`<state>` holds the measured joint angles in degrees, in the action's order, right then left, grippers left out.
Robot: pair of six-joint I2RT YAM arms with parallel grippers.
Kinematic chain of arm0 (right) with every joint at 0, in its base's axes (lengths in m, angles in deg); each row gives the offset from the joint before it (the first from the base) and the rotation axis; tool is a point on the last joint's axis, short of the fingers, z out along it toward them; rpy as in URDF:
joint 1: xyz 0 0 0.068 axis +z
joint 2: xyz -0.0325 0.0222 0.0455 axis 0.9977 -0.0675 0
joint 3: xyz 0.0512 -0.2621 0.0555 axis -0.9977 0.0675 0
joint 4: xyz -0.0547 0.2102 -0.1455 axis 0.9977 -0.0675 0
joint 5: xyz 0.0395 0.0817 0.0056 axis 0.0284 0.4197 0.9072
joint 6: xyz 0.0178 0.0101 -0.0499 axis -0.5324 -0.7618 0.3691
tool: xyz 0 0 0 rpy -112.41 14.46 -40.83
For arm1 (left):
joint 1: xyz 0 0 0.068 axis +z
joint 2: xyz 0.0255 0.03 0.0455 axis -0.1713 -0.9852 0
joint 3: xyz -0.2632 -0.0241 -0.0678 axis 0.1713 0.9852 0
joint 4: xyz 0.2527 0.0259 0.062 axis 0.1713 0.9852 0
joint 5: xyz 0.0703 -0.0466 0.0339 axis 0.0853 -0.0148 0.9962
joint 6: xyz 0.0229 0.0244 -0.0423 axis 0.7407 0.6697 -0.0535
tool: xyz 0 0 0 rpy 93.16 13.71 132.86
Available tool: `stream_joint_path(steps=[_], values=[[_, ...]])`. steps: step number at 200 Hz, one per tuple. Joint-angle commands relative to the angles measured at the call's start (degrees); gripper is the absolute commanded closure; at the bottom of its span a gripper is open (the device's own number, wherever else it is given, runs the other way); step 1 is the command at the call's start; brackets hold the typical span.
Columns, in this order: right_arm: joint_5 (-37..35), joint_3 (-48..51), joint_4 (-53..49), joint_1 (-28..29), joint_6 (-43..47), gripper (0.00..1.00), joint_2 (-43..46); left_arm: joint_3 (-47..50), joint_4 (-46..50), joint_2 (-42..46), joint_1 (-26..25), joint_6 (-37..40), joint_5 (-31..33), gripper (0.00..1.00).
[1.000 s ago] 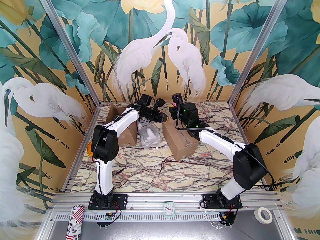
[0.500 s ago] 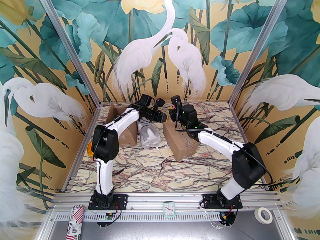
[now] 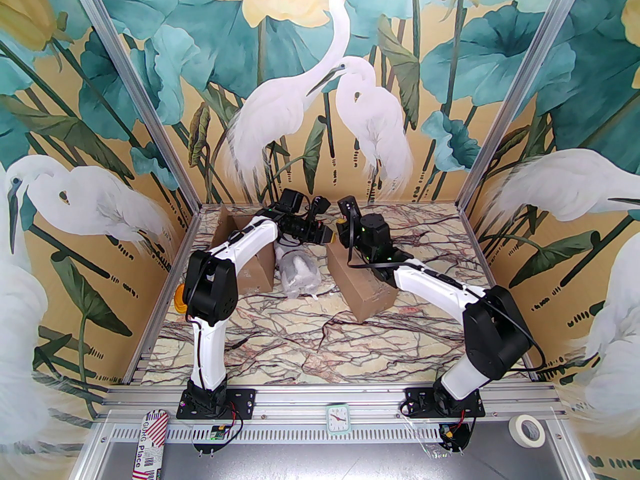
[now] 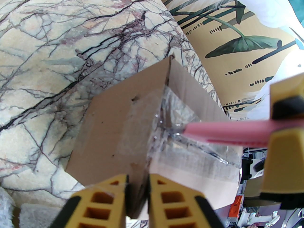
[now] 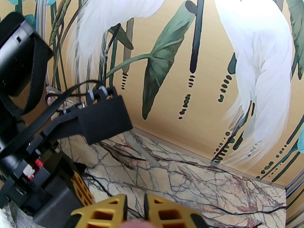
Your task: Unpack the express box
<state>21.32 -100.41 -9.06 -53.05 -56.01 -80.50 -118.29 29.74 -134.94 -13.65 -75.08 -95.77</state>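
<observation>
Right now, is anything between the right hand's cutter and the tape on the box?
Nothing visible. The right hand holds the pink cutter, tip at the clear tape at a corner of the box; the left hand pinches the box's near edge, off the cutter's line.

My left arm (image 3: 240, 248) and right arm (image 3: 440, 288) reach forward and meet. My left end effector (image 4: 137, 178) pinches the box (image 4: 111, 127) corner. My right end effector (image 5: 134, 199) squeezes a pink tool (image 4: 225, 132).

This is a lab robot cell: aluminium frame posts (image 3: 142, 98), printed heron backdrop (image 3: 280, 113), marble-print tabletop (image 3: 300, 348), masking tape (image 3: 526, 429) at 5 o'clock, small clock (image 3: 337, 418) at 6 o'clock.
</observation>
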Motion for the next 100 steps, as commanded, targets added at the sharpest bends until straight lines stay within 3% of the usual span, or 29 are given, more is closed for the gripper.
stream_joint_path(steps=[1, 100], values=[[-1.6, 1.8, -2.0, 0.7, 1.0, 1.00, 2.4, 2.1, 2.1, -3.3, 0.3, -1.1, 3.3, 0.84], [-0.7, 5.7, -4.9, 0.9, 1.6, 1.00, 8.3, 2.1, 3.3, -3.1, 0.3, -0.8, 2.6, 0.91]])
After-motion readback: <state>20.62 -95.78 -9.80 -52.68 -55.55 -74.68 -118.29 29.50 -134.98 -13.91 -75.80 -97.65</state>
